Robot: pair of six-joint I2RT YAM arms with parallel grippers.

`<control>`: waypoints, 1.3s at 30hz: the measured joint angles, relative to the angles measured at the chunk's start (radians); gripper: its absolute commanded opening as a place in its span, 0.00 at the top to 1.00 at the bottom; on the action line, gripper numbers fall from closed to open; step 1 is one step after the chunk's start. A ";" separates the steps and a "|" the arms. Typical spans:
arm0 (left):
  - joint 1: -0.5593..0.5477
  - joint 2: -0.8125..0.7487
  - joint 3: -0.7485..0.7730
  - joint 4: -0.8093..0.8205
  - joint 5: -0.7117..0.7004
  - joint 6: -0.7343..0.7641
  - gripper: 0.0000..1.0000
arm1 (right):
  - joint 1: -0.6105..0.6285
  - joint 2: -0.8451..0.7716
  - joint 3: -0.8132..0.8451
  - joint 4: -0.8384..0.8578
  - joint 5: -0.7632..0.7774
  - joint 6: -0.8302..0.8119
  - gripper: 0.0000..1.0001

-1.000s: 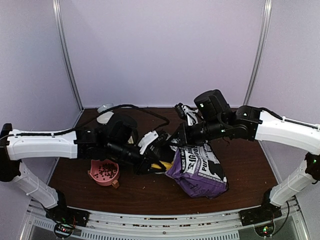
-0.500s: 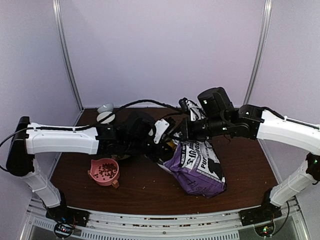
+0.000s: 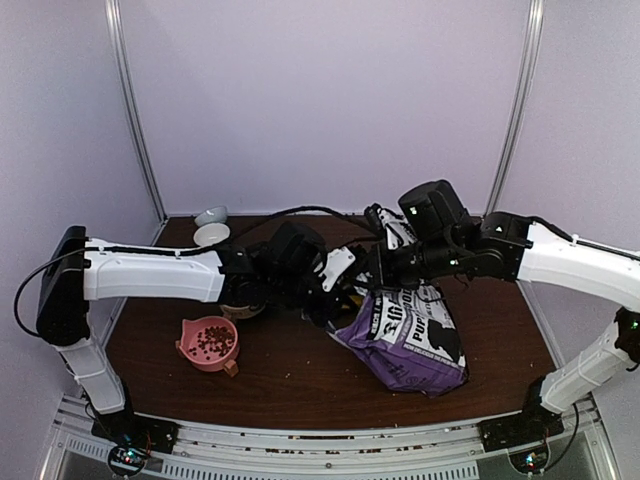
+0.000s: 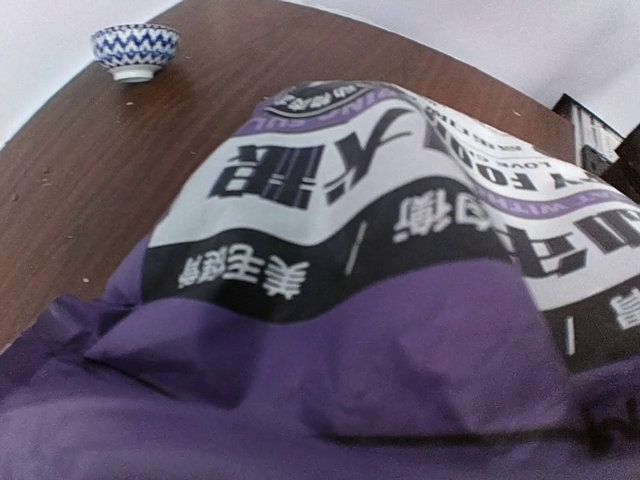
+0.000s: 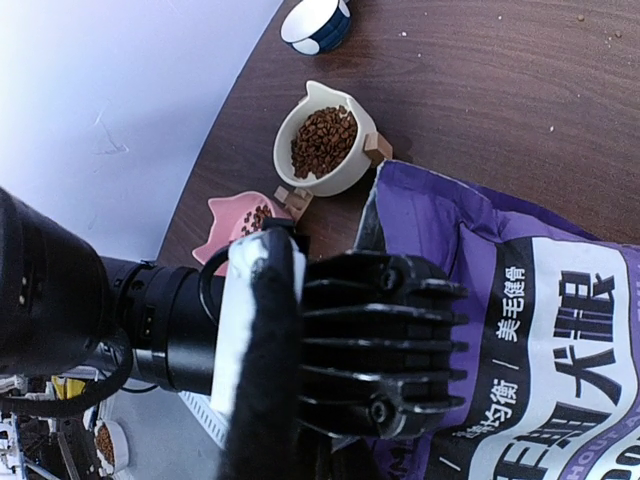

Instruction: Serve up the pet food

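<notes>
Although I cannot tell how the left gripper (image 3: 335,292) stands, hidden against the bag, the right gripper (image 3: 372,270) is pressed together by the bag's top. The pet food (image 3: 211,341) lies in the pink bowl (image 3: 185,351), at eight o'clock from the left gripper, the nearer one.

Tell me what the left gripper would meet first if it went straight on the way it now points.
The purple bag. It fills the left wrist view directly ahead, and from above the left gripper points into the bag's left side. Depth is unclear, so contact may be there or very near.
</notes>
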 measured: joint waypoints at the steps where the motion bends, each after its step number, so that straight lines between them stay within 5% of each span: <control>1: 0.002 0.003 0.000 0.000 0.030 0.001 1.00 | 0.000 -0.004 -0.002 -0.009 -0.001 0.000 1.00; 10: 0.004 0.006 -0.018 0.037 0.175 -0.029 1.00 | 0.003 -0.032 -0.023 -0.032 -0.023 0.002 1.00; 19: -0.052 -0.088 -0.145 0.223 -0.149 -0.077 1.00 | -0.003 -0.042 -0.037 0.005 -0.010 0.001 1.00; 26: -0.066 -0.052 -0.113 0.280 -0.251 -0.087 1.00 | -0.014 -0.063 -0.040 0.010 0.014 -0.005 1.00; 39: -0.027 0.038 -0.021 0.148 -0.050 0.010 1.00 | -0.027 -0.063 -0.053 -0.016 0.031 -0.007 1.00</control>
